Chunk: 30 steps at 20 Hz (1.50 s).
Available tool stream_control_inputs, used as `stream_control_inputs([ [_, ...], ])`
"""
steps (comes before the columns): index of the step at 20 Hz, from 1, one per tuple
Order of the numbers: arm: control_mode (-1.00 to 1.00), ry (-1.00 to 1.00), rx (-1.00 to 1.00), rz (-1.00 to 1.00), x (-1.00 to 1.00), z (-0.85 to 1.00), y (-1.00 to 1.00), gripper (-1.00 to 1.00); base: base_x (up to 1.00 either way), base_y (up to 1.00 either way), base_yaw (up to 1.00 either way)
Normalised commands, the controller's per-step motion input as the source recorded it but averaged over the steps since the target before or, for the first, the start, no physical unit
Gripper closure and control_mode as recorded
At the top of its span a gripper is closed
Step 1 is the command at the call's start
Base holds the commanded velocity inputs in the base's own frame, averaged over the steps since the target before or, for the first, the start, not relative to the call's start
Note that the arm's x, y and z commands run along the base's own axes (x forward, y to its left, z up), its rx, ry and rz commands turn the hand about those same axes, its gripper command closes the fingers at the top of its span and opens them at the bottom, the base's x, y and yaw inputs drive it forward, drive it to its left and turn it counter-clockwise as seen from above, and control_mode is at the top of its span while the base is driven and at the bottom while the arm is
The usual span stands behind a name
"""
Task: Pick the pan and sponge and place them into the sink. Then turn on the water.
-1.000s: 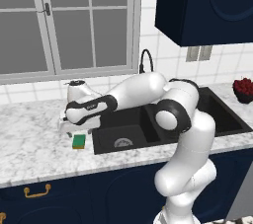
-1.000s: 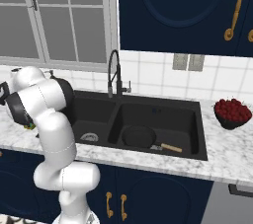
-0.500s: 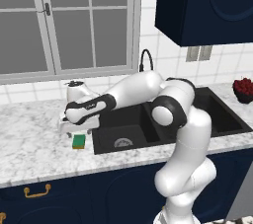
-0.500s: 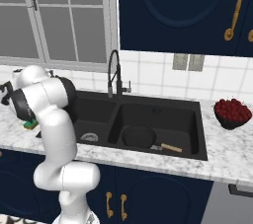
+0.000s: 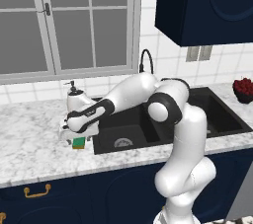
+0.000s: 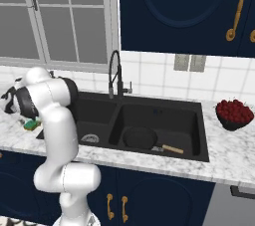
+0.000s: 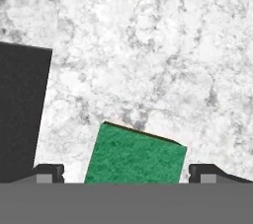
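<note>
The sponge [image 7: 134, 156], green on top, lies on the marble counter just left of the sink [image 5: 129, 130]. My gripper [image 7: 127, 173] hangs open right above it, one fingertip [image 7: 49, 172] on each side of the sponge and apart from it. In the left base view the gripper [image 5: 75, 137] points down over the sponge [image 5: 78, 143]. The black pan [image 6: 140, 137] lies in the right basin of the sink [image 6: 196, 108], its wooden handle pointing to the front right. The sponge [image 6: 32, 125] also shows beside my arm.
A white soap bottle [image 5: 73, 97] stands right behind my hand. The black arched faucet [image 6: 115, 73] rises behind the sink's divider. A bowl of red fruit [image 6: 234, 114] sits on the counter to the right. The sink's dark edge [image 7: 22, 109] runs close to the sponge.
My hand has sunk a little toward the sponge. The jaws stay open and the sponge has not moved.
</note>
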Motion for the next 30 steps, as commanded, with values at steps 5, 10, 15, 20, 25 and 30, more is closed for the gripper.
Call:
stream_control_inputs([
  [5,-1.00,0.02,0.00,0.00,0.00,-0.29,0.09,-1.00,0.00,0.00,0.00],
  [10,-1.00,0.00,0.03,0.00,0.00,-0.18,0.02,1.00,0.00,0.00,0.00],
  [15,-1.00,0.01,0.01,0.00,0.00,-0.01,0.00,1.00,0.00,0.00,0.00],
  [20,-1.00,-0.06,0.03,0.00,-0.22,0.05,-0.05,1.00,0.00,0.00,0.00],
  [25,-1.00,-0.18,0.23,0.00,-0.88,0.73,-0.64,1.00,0.00,0.00,0.00],
  [30,-1.00,-0.15,0.30,0.00,-0.96,0.80,-0.93,1.00,0.00,0.00,0.00],
])
